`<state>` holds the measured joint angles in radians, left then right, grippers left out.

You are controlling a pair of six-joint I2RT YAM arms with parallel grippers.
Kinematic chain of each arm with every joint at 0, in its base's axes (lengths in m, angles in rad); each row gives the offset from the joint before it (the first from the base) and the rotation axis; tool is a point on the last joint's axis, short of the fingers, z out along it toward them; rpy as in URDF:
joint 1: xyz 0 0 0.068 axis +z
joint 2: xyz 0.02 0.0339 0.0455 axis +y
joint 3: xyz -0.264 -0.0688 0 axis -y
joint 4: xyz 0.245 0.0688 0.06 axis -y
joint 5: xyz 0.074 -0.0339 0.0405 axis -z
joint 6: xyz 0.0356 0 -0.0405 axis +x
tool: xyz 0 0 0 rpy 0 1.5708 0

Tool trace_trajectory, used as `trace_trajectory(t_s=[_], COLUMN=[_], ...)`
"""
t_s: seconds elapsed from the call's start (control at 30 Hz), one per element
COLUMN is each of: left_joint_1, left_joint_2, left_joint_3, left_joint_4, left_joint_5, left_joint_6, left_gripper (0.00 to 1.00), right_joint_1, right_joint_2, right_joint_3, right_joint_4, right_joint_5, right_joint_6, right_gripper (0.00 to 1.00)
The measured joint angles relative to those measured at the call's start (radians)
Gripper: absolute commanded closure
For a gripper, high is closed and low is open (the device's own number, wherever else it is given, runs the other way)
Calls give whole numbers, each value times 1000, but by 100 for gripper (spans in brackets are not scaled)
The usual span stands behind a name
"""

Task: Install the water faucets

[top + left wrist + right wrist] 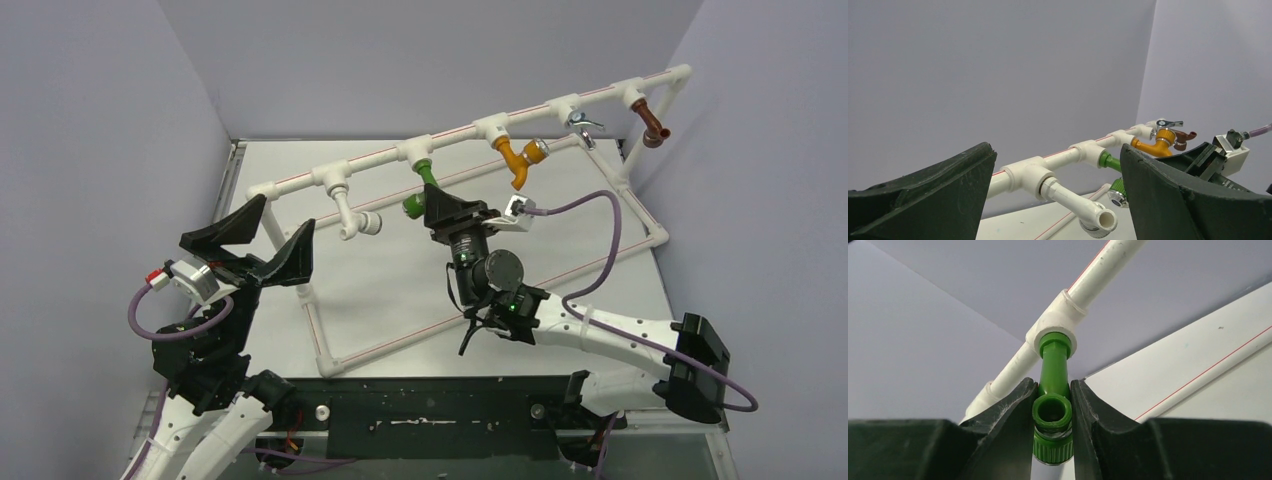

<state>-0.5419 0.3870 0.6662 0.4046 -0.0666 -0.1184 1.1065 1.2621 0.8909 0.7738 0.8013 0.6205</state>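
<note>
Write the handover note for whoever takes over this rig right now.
Left gripper: open, empty, hovering at the left end of the pipe frame.
Right gripper: shut on the green faucet, seated in the second tee from the left.
Done: white faucet, orange faucet, silver faucet and brown faucet each sit in a tee.
To do: probably finish tightening the green one, then release; tightness cannot be seen.

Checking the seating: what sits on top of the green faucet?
A white tee fitting on the pipe frame; the green faucet enters its socket. Threads inside are covered.
</note>
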Motion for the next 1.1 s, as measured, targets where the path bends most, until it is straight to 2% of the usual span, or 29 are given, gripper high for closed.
trace_trajectory(t_s=[0.2,0.4,0.7,0.83,0.97,1.1], left_joint_1=[0,0,-1,-1,-3,-8], left_joint_2=[-1,-1,-1,-1,-1,0], left_joint_3=[0,0,0,0,0,-5], left_joint_4=[0,0,0,0,1,3], left_joint_5=[0,0,0,2,10,15], left_joint_6=[0,0,0,0,0,0], left_gripper=[6,6,6,6,6,6], right_joint_1=[-19,-50,-83,-87,-89,-113], right_joint_2=[-19,-26,-26,-27,-34,-49], right_joint_3=[52,68,68,68,68,67], right_joint_4=[-211,-316,-350,-357,-372,-406], right_joint_5=[23,-18,-82,-93,-101,-90], right_joint_6=[364,632,779,785,791,783], right_gripper=[100,100,100,82,51,30])
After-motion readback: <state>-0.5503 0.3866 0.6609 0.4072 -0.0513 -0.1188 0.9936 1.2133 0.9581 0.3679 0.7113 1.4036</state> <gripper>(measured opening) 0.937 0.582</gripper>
